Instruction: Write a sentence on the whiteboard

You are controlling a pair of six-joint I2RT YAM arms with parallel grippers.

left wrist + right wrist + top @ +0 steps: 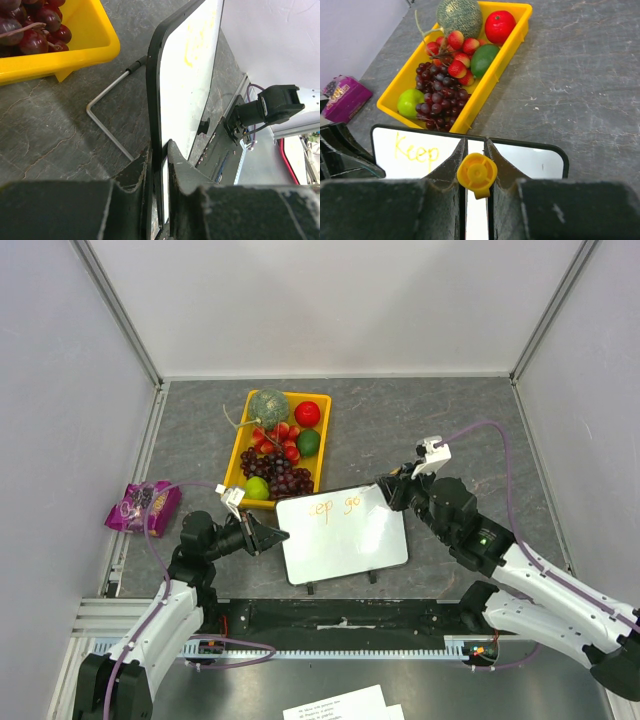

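The whiteboard (343, 534) stands tilted on the grey table in front of the yellow tray (240, 454). Orange letters (335, 506) on its top part read about "Keep go"; the right wrist view shows "Keep" (416, 150). My left gripper (268, 536) is shut on the board's left edge (156, 125), a finger on each face. My right gripper (390, 489) sits over the board's top right part and is shut on an orange marker, whose round end (477, 173) shows between the fingers (449, 167). The marker's tip is hidden.
The yellow tray holds a melon (269, 406), a red fruit (307, 413), a green lime (308, 442), grapes (280, 478) and strawberries. A purple packet (145, 506) lies at the left wall. The board's wire stand (102, 117) rests on the table behind it. Printed paper sheets (340, 705) lie at the bottom edge.
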